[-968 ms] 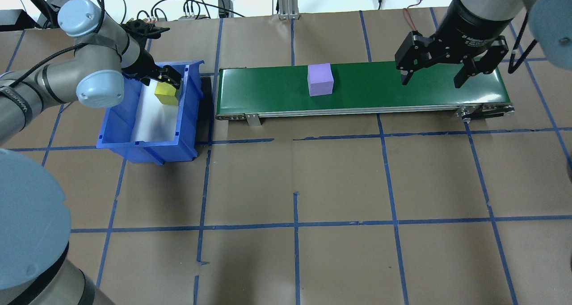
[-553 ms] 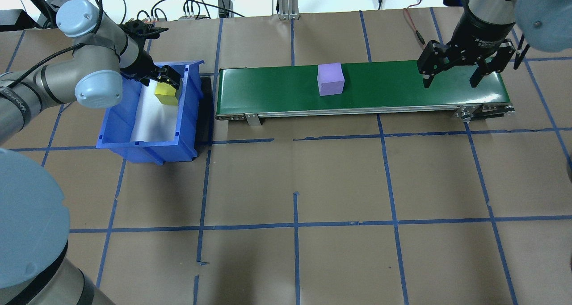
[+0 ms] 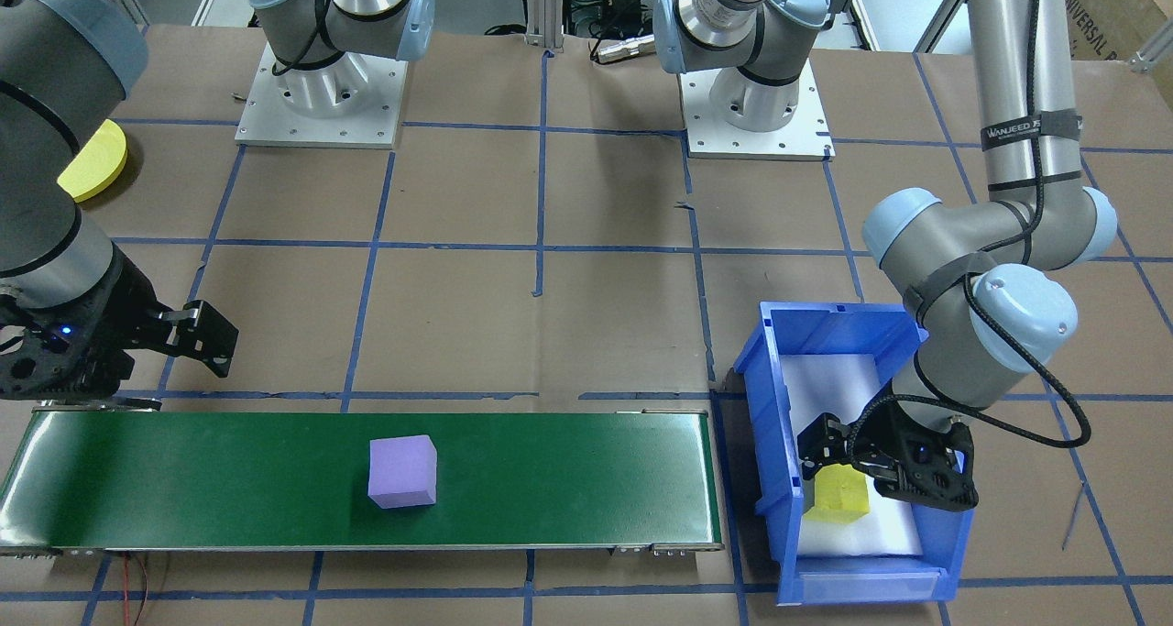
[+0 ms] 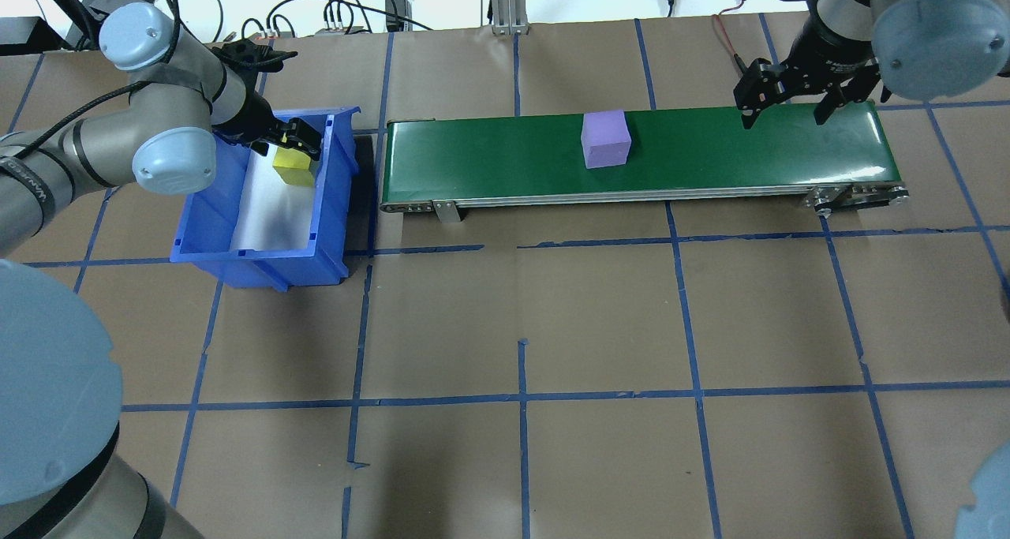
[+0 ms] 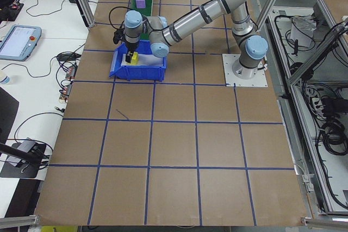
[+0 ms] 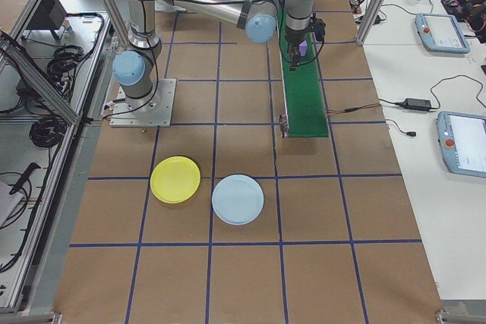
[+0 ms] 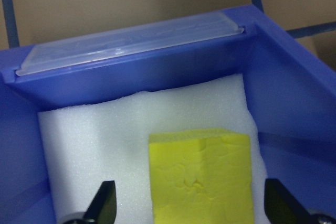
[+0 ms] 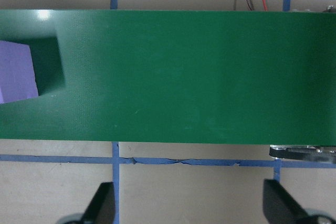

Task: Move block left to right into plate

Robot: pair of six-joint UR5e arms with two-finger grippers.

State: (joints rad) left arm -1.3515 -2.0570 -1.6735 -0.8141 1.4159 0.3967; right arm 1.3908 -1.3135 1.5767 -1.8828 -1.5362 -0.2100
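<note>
Purple foam block (image 4: pixel 606 138) mid green conveyor belt (image 4: pixel 489 156): likely light, soft, compressible; grip opposite flat sides. Right gripper (image 4: pixel 803 105) spread, empty. Left gripper (image 7: pixel 191 208) spread astride yellow foam block (image 7: pixel 202 174), not clamped.

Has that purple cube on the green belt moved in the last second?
Yes. The purple cube has travelled along the green belt toward the right gripper, away from the blue bin.

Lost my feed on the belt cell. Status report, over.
Left gripper open around yellow block in blue bin. Right gripper open, empty, over conveyor end. Purple block mid-belt, path clear.
</note>
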